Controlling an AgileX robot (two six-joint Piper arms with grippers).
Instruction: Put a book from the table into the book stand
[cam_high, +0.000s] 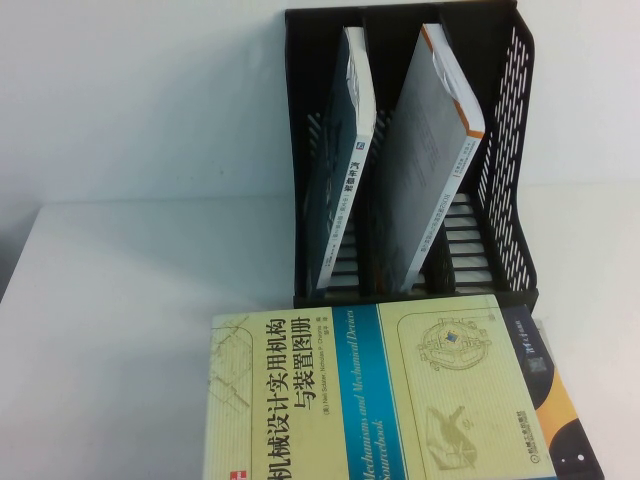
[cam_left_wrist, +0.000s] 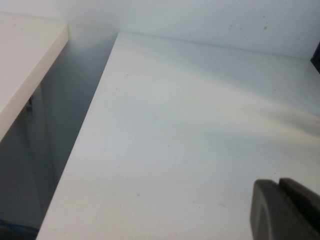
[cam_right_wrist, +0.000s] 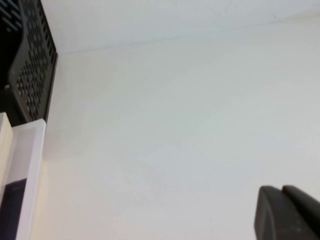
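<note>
The book (cam_high: 440, 150), grey-backed with an orange edge, stands leaning in the black book stand (cam_high: 510, 170), in a slot to the right of a teal book (cam_high: 345, 150). My left gripper (cam_left_wrist: 278, 184) is shut and holds nothing, low over the bare white table (cam_left_wrist: 190, 125) near its left edge. My right gripper (cam_right_wrist: 282, 190) is also shut and holds nothing. It hangs over the bare table (cam_right_wrist: 175, 125), to the right of the stand's perforated side (cam_right_wrist: 32, 75). Neither gripper shows in the high view.
A pale-yellow book with a blue band (cam_high: 360, 400) lies flat on the table (cam_high: 100, 300) in front of the stand. A dark shape with an orange strip (cam_high: 575, 440) sits at the front right. Another white surface (cam_left_wrist: 25, 55) lies beyond the table's left edge.
</note>
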